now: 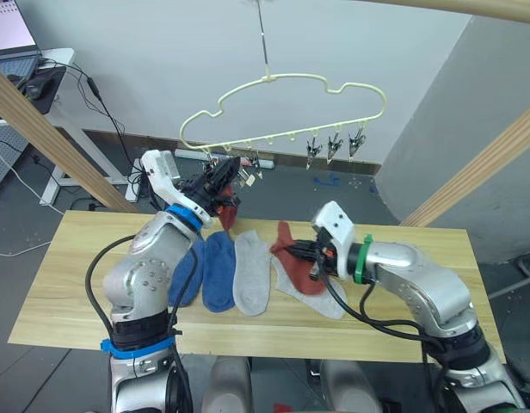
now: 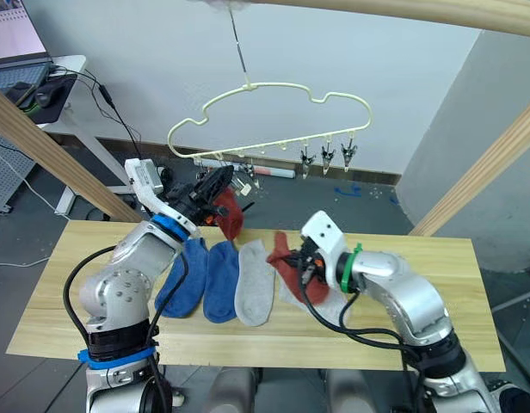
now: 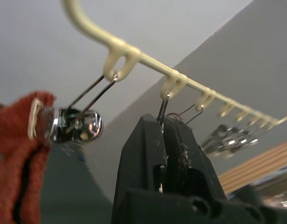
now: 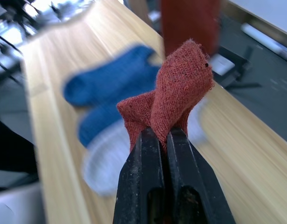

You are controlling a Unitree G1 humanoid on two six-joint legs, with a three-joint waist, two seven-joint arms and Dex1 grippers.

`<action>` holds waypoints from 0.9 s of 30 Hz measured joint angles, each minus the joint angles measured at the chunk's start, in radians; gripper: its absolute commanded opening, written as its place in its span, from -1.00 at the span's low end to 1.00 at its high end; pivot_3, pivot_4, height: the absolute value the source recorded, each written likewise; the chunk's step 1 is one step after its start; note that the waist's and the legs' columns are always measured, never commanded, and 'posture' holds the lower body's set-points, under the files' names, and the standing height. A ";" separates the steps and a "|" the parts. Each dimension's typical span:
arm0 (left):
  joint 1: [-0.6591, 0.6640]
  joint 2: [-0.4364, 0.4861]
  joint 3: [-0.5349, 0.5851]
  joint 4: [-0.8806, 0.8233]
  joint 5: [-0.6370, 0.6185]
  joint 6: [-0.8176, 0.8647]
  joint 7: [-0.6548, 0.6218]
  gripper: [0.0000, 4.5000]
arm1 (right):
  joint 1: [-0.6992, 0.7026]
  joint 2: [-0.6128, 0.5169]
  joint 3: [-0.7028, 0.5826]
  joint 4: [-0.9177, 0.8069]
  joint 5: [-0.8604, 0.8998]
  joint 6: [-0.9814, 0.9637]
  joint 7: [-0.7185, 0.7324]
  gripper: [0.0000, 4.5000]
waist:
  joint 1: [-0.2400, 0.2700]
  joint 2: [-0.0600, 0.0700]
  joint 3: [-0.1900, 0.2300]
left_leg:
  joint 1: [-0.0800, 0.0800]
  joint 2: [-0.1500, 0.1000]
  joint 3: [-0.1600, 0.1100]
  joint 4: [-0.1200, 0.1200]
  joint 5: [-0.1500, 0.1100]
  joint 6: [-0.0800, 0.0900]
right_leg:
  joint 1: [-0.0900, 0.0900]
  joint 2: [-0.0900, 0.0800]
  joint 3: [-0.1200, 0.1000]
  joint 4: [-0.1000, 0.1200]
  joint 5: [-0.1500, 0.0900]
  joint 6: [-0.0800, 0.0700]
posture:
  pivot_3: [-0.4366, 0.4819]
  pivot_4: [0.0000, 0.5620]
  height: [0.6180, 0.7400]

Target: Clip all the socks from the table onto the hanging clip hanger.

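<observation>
Pincer pair busy: right pincer (image 4: 163,135) clamped on a rust sock (image 4: 174,100) over the bench (image 1: 76,284).
Left pincer (image 3: 163,140) closed on a hanger clip (image 3: 164,105); another rust sock (image 2: 228,211) hangs clipped beside.

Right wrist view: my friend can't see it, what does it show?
The right gripper is shut on a rust red sock, holding it above the wooden table. Behind it, blue socks and a light grey sock lie blurred on the table.

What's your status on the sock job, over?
Left gripper shut on second clip of clip hanger. Right gripper shut on second rust sock. First rust sock clipped; four still on table. Nothing in the way.
</observation>
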 measured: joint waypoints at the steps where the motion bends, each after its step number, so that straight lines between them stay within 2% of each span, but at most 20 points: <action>1: -0.004 0.003 0.014 0.002 -0.040 0.028 0.011 -1.00 | -0.025 0.026 0.002 0.026 -0.001 -0.001 -0.014 -0.99 | 0.000 0.000 0.000 | 0.000 0.000 0.000 0.000 0.000 0.000 | 0.000 0.000 0.000 0.000 0.000 0.000 | 0.16 0.04 1.00; 5: -0.017 0.010 0.055 0.012 -0.177 0.102 0.068 -1.00 | -0.100 0.087 -0.009 0.123 -0.001 -0.005 -0.054 -0.99 | 0.004 0.000 0.000 | -0.001 0.000 0.000 0.000 0.000 0.000 | 0.000 -0.001 0.000 -0.001 0.000 0.000 | 0.19 0.06 1.00; 10: -0.014 0.029 0.053 0.010 -0.270 0.143 0.115 -1.00 | -0.145 0.102 -0.040 0.159 0.009 -0.006 -0.053 -0.99 | 0.006 0.000 0.000 | -0.001 0.000 0.000 0.000 0.000 0.000 | 0.000 -0.001 -0.001 -0.001 0.000 0.000 | 0.20 0.07 1.00; 27: 0.029 0.080 -0.002 -0.024 -0.333 0.124 0.133 -1.00 | -0.188 0.115 -0.092 0.147 0.135 0.086 -0.053 -0.99 | 0.007 0.000 0.000 | -0.001 0.000 0.000 -0.001 0.000 0.000 | 0.000 -0.001 0.000 -0.001 0.000 0.000 | 0.21 0.12 1.00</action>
